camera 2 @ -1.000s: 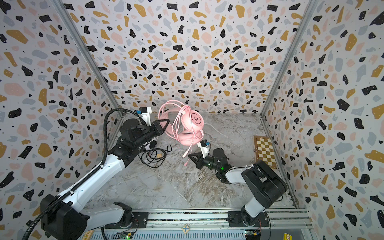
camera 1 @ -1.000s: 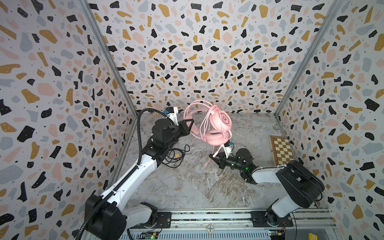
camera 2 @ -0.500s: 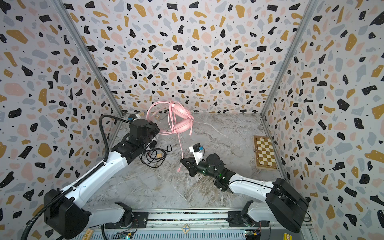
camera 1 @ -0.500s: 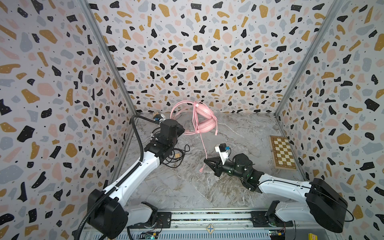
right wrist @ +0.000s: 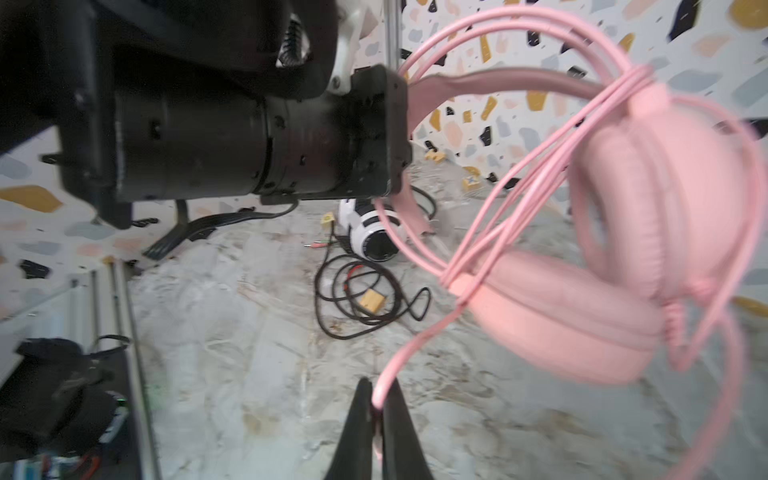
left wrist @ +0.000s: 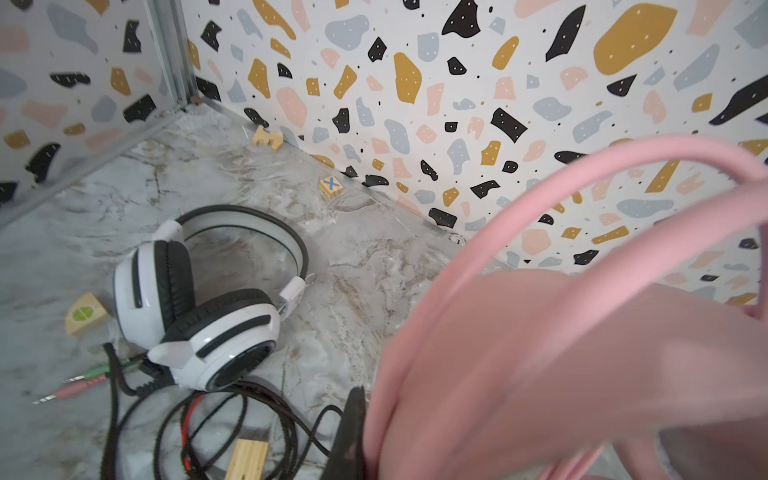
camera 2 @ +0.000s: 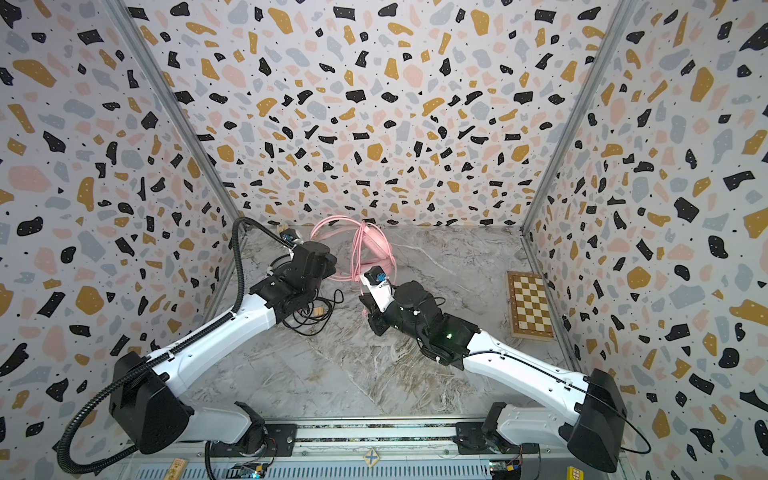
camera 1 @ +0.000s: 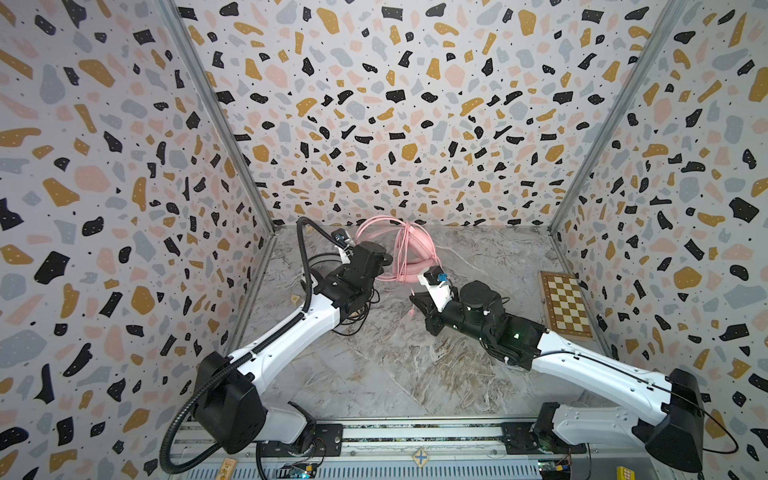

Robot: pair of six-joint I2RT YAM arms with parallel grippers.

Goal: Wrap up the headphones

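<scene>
Two end effectors are holding the pink headset (right wrist: 582, 316) above the surface (right wrist: 249, 353) near the back wall: the left end effector (camera 1: 387, 262) is clamping its headband, cups hanging rightward, while the right end effector (right wrist: 376, 415) is pinching the pink cable (right wrist: 409, 353) looping around them.

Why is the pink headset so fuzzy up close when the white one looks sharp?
Left wrist view: the pink headset sits almost against the lens, out of focus; the white headset farther off is crisp. Right wrist view: the pink one looks smeared, probably by motion. In both top views: sharp, evenly lit.
</scene>
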